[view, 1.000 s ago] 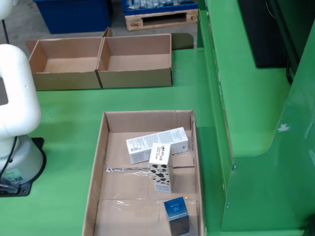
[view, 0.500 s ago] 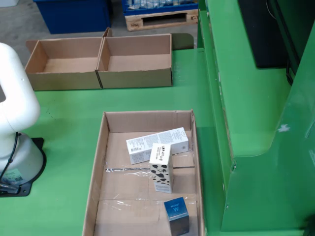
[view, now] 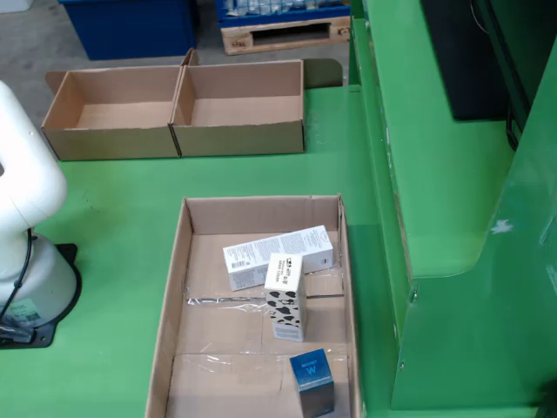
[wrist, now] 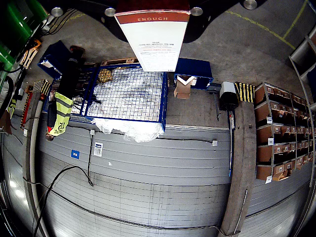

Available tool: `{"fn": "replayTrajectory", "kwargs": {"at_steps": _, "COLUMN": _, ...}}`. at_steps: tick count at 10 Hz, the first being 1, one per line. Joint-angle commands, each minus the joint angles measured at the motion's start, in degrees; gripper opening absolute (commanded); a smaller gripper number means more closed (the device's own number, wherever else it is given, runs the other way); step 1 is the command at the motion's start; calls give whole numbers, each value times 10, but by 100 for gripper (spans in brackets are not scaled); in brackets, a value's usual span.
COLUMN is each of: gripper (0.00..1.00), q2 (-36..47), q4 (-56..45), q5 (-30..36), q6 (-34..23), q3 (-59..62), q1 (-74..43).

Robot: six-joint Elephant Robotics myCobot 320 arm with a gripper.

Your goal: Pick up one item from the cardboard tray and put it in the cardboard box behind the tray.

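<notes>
Gripper (wrist: 154,10) clamped on a white carton (wrist: 155,42), long axis pointing away from the wrist camera, warehouse floor far beyond. Cardboard tray (view: 170,287) nearest in the fixed view, three items left inside. Two cardboard boxes (view: 239,109) behind, empty.

White arm (view: 26,187) raised at left edge; tool (wrist: 153,10) carries a box.

Smooth white arm (view: 24,187), black base cable (view: 12,292)
</notes>
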Motion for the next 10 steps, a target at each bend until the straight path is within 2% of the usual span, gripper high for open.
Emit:
{"fn": "replayTrajectory", "kwargs": {"at_steps": 1, "gripper": 0, "q2": 13, "q4": 7, "q5": -5, "q6": 0, "q3": 13, "q1": 4}}
{"fn": "replayTrajectory", "kwargs": {"at_steps": 10, "gripper": 0, "q2": 55, "q4": 7, "q5": -5, "q6": 31, "q3": 13, "q1": -12}}
